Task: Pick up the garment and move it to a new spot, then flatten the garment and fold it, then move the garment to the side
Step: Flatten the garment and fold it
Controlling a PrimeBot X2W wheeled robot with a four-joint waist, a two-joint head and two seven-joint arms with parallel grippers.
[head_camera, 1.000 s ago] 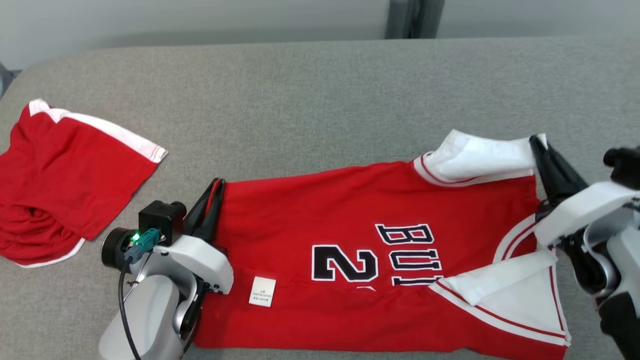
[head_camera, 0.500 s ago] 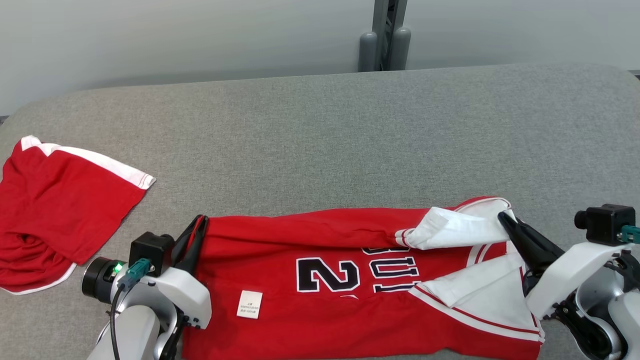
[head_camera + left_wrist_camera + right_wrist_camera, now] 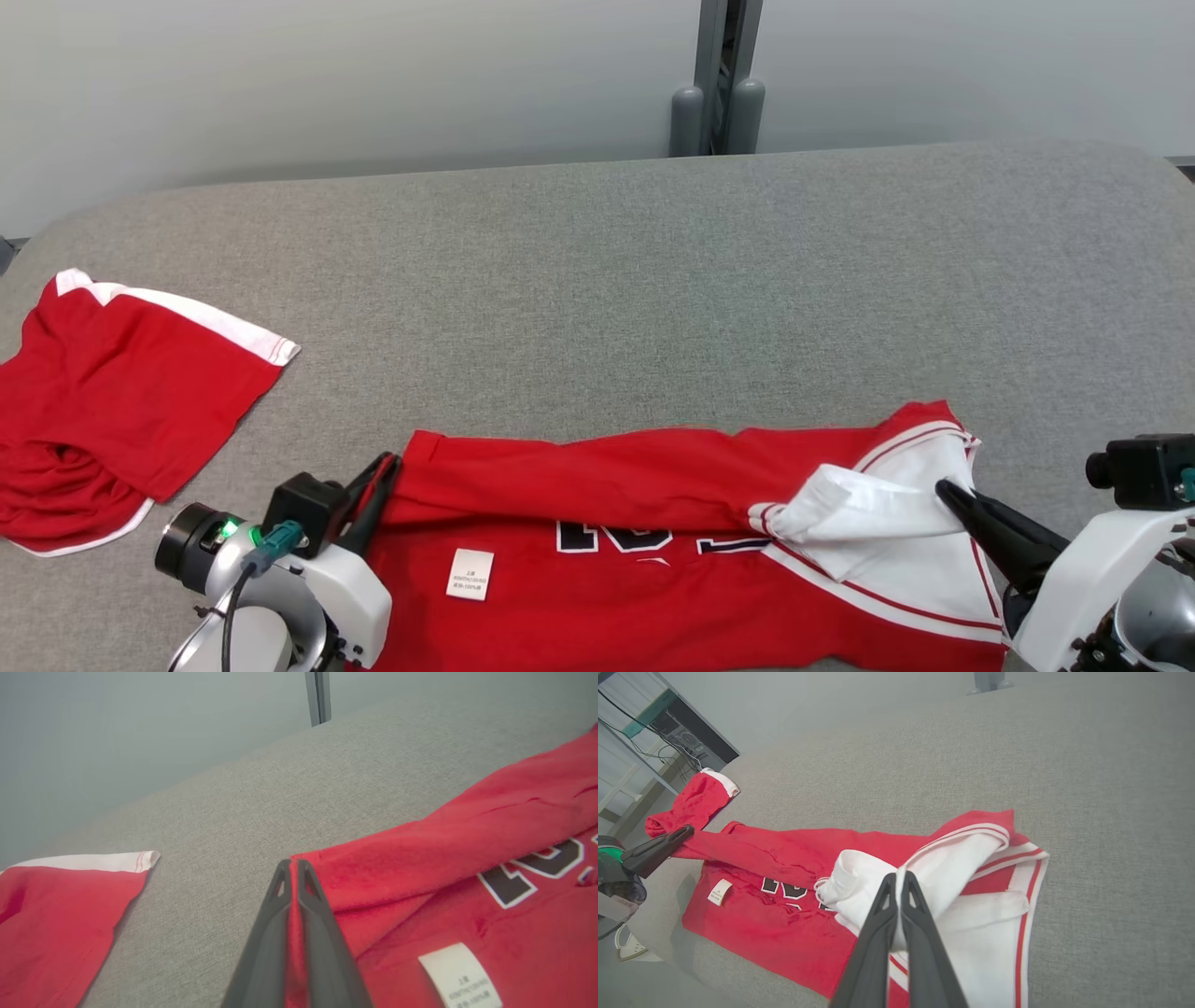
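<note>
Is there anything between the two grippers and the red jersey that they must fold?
Nothing visible stands between them. The left gripper is shut on the red jersey at its hem corner, the right gripper on its white turned-over end. The red shorts lie apart, at the left.

Red sleeveless jersey (image 3: 607, 616) w/ white-and-red striped trim, black white-outlined lettering (image 3: 597, 537) on front, small white label (image 3: 470, 574) near hem. Lies lengthwise along near edge of grey table (image 3: 597, 280), right of centre, hem end twd left, shoulder end twd right edge. Far long side is folded over twd near edge in a red band (image 3: 579, 476), covering top half of lettering. At shoulder end the white inside (image 3: 868, 518) shows, bunched & lifted a bit, straps overlapping
</note>
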